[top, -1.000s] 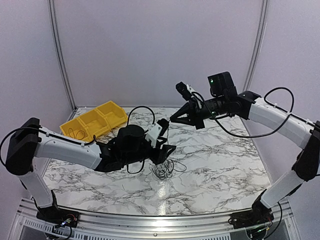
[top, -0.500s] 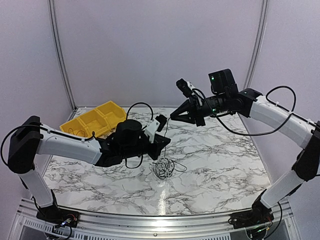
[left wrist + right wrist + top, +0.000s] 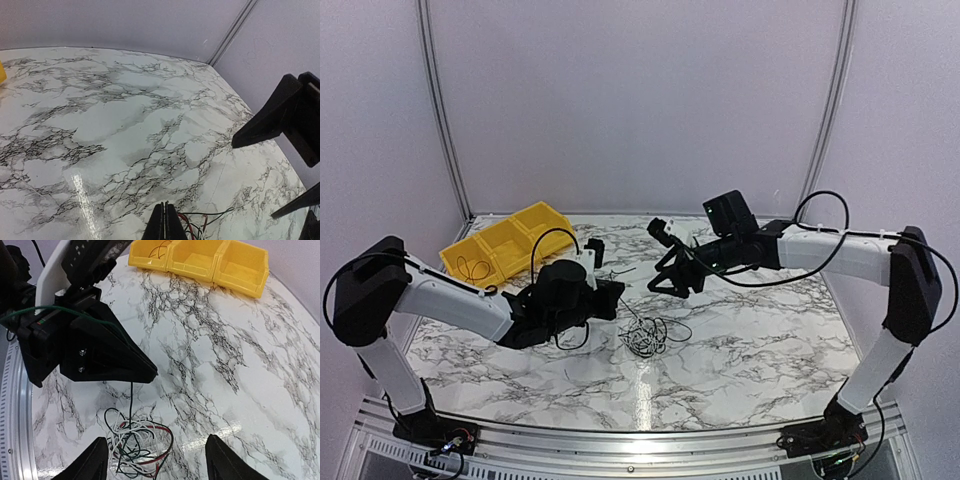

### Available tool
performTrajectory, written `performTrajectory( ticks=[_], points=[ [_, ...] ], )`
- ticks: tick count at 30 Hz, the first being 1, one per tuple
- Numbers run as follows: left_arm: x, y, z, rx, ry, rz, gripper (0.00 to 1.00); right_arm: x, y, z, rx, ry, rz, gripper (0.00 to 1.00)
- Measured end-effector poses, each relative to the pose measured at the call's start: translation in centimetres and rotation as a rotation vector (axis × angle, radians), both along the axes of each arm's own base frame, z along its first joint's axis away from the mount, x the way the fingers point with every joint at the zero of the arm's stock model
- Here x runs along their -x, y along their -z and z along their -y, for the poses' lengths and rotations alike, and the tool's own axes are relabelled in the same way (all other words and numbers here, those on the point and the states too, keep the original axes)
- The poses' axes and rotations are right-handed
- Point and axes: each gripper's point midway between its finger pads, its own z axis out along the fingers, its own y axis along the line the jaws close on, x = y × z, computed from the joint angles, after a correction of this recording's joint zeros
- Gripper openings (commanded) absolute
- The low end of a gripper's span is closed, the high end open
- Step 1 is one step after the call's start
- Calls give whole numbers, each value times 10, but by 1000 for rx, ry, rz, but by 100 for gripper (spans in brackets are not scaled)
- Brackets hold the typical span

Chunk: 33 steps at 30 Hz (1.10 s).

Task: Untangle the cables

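Note:
The cables (image 3: 648,337) lie as a small tangle of thin white, red and dark green loops on the marble table (image 3: 750,350); they also show in the right wrist view (image 3: 137,442) and at the bottom edge of the left wrist view (image 3: 202,225). My left gripper (image 3: 617,293) (image 3: 165,226) is shut just left of and above the tangle. One dark green strand (image 3: 131,405) hangs taut from its tip (image 3: 150,375) down into the bundle. My right gripper (image 3: 665,282) (image 3: 160,465) (image 3: 254,180) hovers over the tangle's far side, open, holding nothing.
A yellow three-compartment bin (image 3: 510,245) (image 3: 200,260) stands at the back left, with a thin wire in its left compartment (image 3: 470,268). The two grippers are close together above the bundle. Thick black arm cables loop over both arms.
The right gripper has dropped from its raised position toward the tangle and opened, releasing the strand it held. The left gripper has shut on a strand and pulled back to the left.

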Motion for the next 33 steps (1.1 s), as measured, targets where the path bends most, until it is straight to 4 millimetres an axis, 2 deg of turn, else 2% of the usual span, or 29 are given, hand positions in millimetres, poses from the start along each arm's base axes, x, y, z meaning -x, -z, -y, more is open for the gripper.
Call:
performTrajectory(
  ticks=[8, 16, 19, 24, 25, 28, 33],
  points=[
    [-4, 12, -29, 75, -170, -68, 0, -4, 58, -29, 81, -9, -77, 69],
    [-7, 10, -33, 119, -214, -84, 0, 11, 82, -51, 69, -78, -177, 58],
    [-8, 9, -32, 136, -219, -89, 0, 15, 94, -58, 62, -99, -227, 50],
    [-7, 8, -37, 149, -236, -89, 0, 18, 119, -59, 83, -89, -307, 27],
    [-6, 7, -41, 149, -242, -86, 0, 18, 123, -59, 86, -86, -318, 25],
    [-3, -8, -51, 153, -251, -54, 0, 19, 127, -60, 85, -87, -336, 24],
    [2, -81, -71, 210, -259, 101, 0, 20, 126, -62, 74, -95, -339, 20]
  ],
)
